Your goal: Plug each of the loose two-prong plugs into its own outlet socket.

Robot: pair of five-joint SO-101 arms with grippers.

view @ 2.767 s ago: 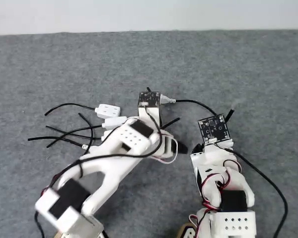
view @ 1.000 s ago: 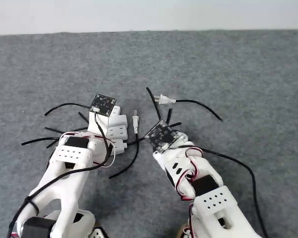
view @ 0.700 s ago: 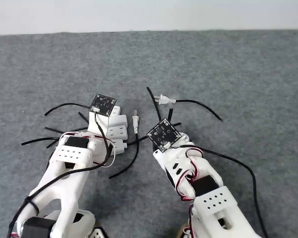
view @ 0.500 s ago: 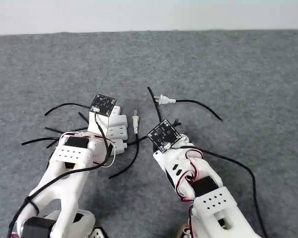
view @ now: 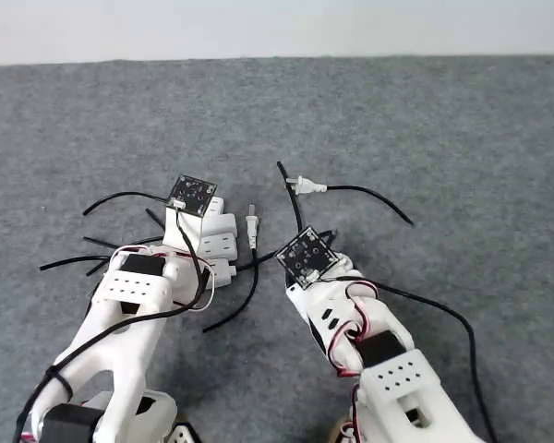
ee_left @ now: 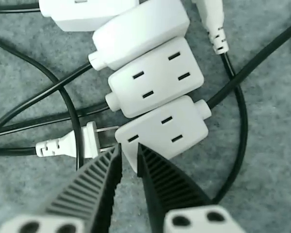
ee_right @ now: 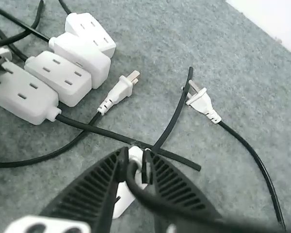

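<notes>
1. Grey counter [view: 462,120]: stretches wide beyond the cords toward the far edge and the right side.
2. Outlet sockets [view: 214,233]: bunched left of centre, touching one another, black cords fanning leftward.
3. Left hand [ee_left: 128,146]: hovers at the nearest socket's edge, fingers a sliver apart, gripping nothing.
4. Right hand [ee_right: 136,153]: clamped on another socket near crossing cords.
5. Near plug [view: 252,224]: lies just beside the sockets.
6. Far plug [view: 303,186]: lies farther out, apart.
</notes>
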